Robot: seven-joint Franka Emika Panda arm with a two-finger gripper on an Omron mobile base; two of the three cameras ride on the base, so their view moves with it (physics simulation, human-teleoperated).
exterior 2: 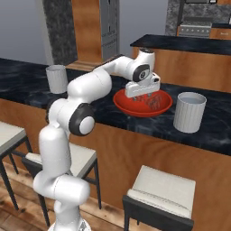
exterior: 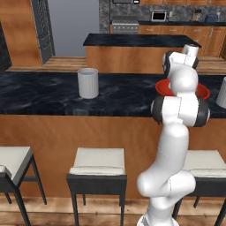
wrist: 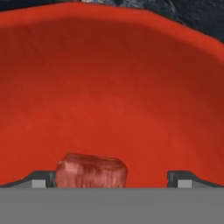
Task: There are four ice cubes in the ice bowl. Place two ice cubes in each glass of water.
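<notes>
The red ice bowl (exterior 2: pixel 122 103) stands on the dark counter between the two glasses of water, and my gripper (exterior 2: pixel 146 100) reaches down into it with its jaws open. In the hand view the bowl's red wall (wrist: pixel 113 87) rises in front, and one reddish-tinted ice cube (wrist: pixel 92 170) lies on its floor between my fingertips (wrist: pixel 41 180), close to the left one and not gripped. My gripper (wrist: pixel 111 181) is wider than the cube. Pale ice cubes (exterior 2: pixel 154 103) show beside the fingers. One ribbed glass (exterior 2: pixel 57 79) stands to the left, the other glass (exterior 2: pixel 189 112) just right of the bowl.
The counter (exterior: pixel 39 95) has wooden fronts below and white-seated stools (exterior: pixel 98 162) along its near side. From the left base view my arm covers the middle of the bowl (exterior: pixel 204 92); one glass (exterior: pixel 88 83) stands left, the other glass (exterior: pixel 222 92) at the right edge.
</notes>
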